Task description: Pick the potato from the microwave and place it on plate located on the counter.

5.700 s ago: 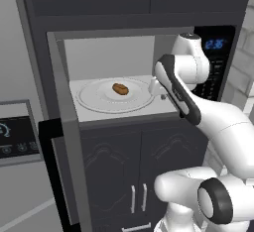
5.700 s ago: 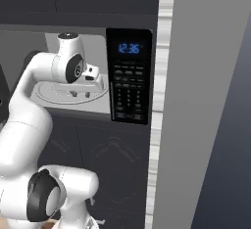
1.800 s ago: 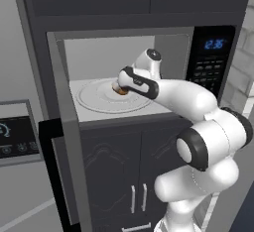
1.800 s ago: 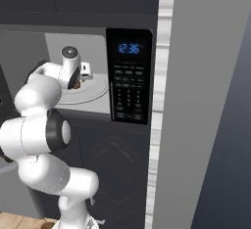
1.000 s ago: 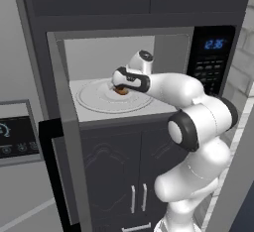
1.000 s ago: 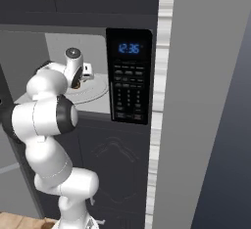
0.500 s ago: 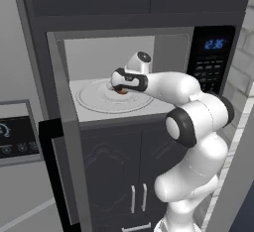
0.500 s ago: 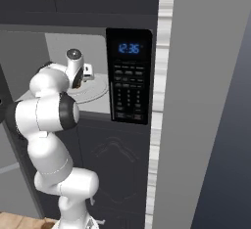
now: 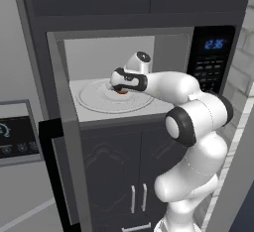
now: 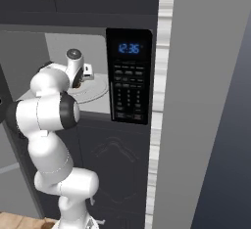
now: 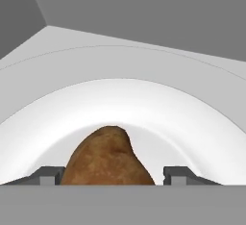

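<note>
Microwave (image 9: 124,77) cavity open at front; walls and ceiling hem the arm.

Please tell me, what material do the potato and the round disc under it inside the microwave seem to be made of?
The potato: organic, with a matte brown, finely speckled skin and no shine. The disc: probably glass or glazed ceramic, pale white, smooth, with concentric raised rings; the rendering leaves it open. The microwave: interior walls look like flat, pale grey painted metal.

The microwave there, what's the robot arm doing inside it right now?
The white arm has reached into the open microwave and set its gripper down over the potato, which sits on a white plate on the turntable. In the hand view the potato lies between the two fingertips. Whether they grip it yet is unclear; it is not lifted.
</note>
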Controlling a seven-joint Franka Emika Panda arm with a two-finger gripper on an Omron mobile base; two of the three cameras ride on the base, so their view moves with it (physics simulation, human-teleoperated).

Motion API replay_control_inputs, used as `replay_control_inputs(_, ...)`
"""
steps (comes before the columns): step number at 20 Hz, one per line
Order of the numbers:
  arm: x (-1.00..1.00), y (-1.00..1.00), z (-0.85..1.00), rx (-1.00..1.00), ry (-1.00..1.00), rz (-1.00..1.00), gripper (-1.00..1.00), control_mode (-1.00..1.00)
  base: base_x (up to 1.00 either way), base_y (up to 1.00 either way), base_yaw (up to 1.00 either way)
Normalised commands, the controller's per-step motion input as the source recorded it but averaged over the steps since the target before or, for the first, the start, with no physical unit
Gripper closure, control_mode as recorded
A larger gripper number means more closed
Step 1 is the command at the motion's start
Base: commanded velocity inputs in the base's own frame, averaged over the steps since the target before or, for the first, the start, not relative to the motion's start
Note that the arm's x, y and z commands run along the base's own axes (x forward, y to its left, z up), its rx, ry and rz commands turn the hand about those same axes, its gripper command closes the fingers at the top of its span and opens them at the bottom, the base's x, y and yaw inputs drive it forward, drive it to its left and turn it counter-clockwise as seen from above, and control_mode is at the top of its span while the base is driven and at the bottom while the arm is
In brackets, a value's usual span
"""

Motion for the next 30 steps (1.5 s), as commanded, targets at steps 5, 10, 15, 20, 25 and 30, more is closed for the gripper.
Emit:
replay_control_inputs(5,0.00,0.00,-0.15,0.00,0.00,0.00,1.00,-1.00,0.00,0.00,0.00)
replay_control_inputs(10,0.00,0.00,-0.02,0.00,0.00,0.00,1.00,-1.00,0.00,0.00,0.00)
replay_control_inputs(15,-0.30,-0.09,-0.01,0.03,-0.07,0.00,1.00,-1.00,0.00,0.00,0.00)
replay_control_inputs(20,-0.42,-0.12,0.11,0.06,-0.14,-0.05,1.00,-1.00,0.00,0.00,0.00)
replay_control_inputs(25,-0.53,-0.05,0.33,0.00,-0.03,-0.09,1.00,-1.00,0.00,0.00,0.00)
replay_control_inputs(30,-0.99,-0.19,0.26,0.00,0.00,-0.09,1.00,-1.00,0.00,0.00,0.00)
